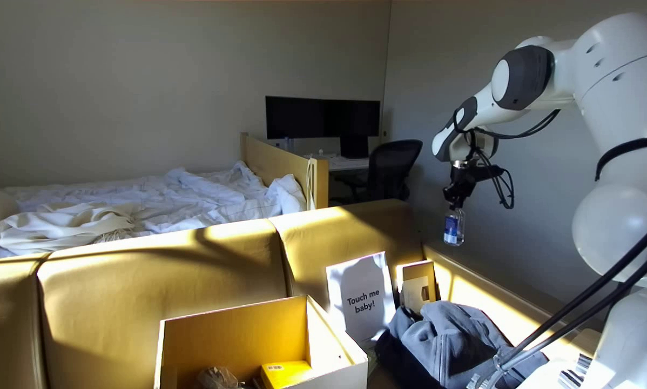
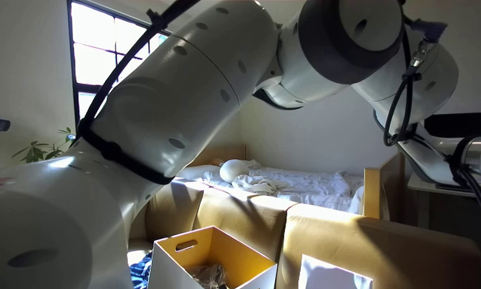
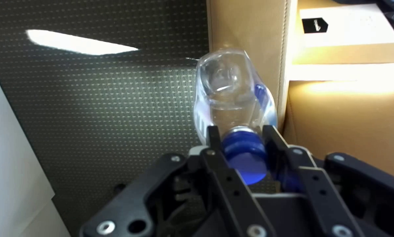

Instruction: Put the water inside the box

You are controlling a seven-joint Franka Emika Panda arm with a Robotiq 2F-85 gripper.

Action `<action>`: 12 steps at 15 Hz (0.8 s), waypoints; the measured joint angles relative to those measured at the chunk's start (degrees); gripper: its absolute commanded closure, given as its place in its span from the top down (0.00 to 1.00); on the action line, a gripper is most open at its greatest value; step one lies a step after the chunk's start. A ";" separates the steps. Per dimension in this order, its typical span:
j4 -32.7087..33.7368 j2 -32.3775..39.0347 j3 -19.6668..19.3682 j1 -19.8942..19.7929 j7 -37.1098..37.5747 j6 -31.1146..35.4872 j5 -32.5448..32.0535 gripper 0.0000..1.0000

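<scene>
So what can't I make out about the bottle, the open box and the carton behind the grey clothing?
Box: lower part cut off by the bottom edge in both exterior views.
Label: wording too small in an exterior view.
Bottle: upper sides partly hidden by the gripper in the wrist view.
Carton: base hidden by the grey clothing in an exterior view.

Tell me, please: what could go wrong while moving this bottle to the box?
The gripper holds the bottle by its blue cap end, so it could slip. The printed sign near the box might be knocked over. Inside the box, crumpled plastic and a yellow carton could make the bottle tip.
</scene>
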 measured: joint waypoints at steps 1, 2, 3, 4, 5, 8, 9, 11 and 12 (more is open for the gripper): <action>0.10 -0.89 0.11 -0.01 -0.15 1.18 0.00 0.13; 0.22 -2.29 0.45 -0.08 -0.82 2.72 0.02 0.13; 0.30 -4.06 1.05 -0.19 -1.96 3.85 0.13 0.13; 0.29 -6.15 1.88 -0.31 -3.50 4.39 0.17 0.13; 0.06 -8.38 2.94 -0.40 -5.44 4.39 0.32 0.13; -4.58 -16.62 7.63 -0.98 -11.88 1.58 3.27 0.13; -7.15 -19.69 8.81 -0.78 -13.69 -0.98 5.26 0.13; -12.11 -25.45 9.54 0.68 -17.38 -6.70 8.88 0.13; -14.48 -28.20 9.49 1.83 -19.17 -9.24 10.37 0.13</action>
